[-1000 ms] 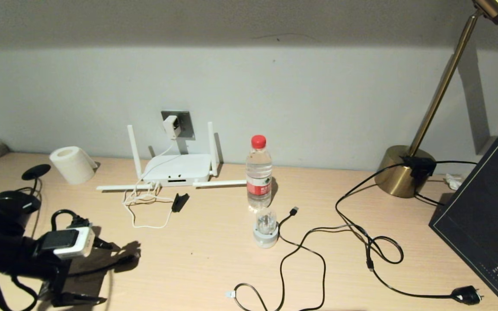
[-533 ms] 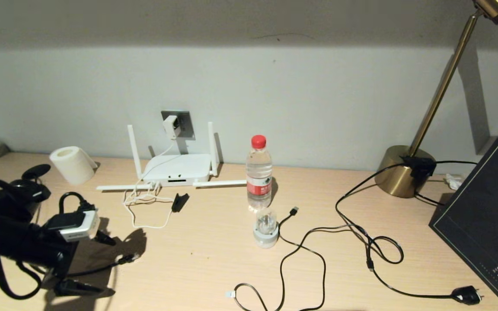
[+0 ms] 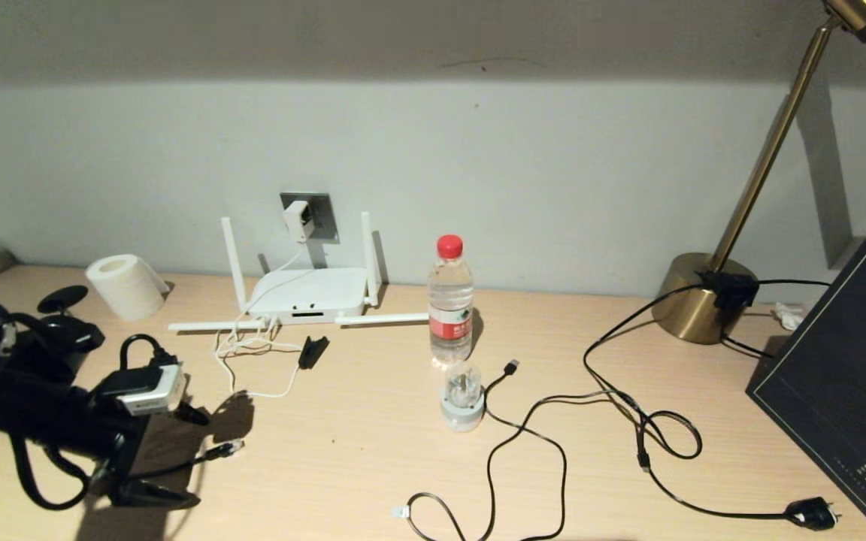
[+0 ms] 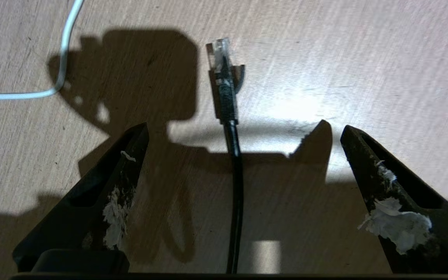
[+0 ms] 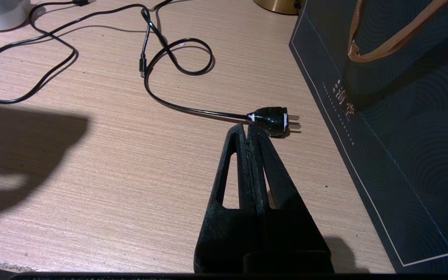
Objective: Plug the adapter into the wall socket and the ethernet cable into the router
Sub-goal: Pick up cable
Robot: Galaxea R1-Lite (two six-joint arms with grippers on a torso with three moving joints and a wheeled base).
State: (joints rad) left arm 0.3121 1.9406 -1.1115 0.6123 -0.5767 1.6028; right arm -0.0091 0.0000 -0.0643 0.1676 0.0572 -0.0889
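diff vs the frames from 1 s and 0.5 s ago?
The left gripper moved forward and inward over the table, open, straddling the ethernet cable, whose connector stayed where it lay. Nothing gripped. Unchanged: adapter in the wall socket, router, and the shut right gripper.

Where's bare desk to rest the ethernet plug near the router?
Bare wood lies between the black ethernet cable's clear-tipped connector and the round white-and-clear plug. Crowded: the white cord loops and black clip before the white four-antenna router.
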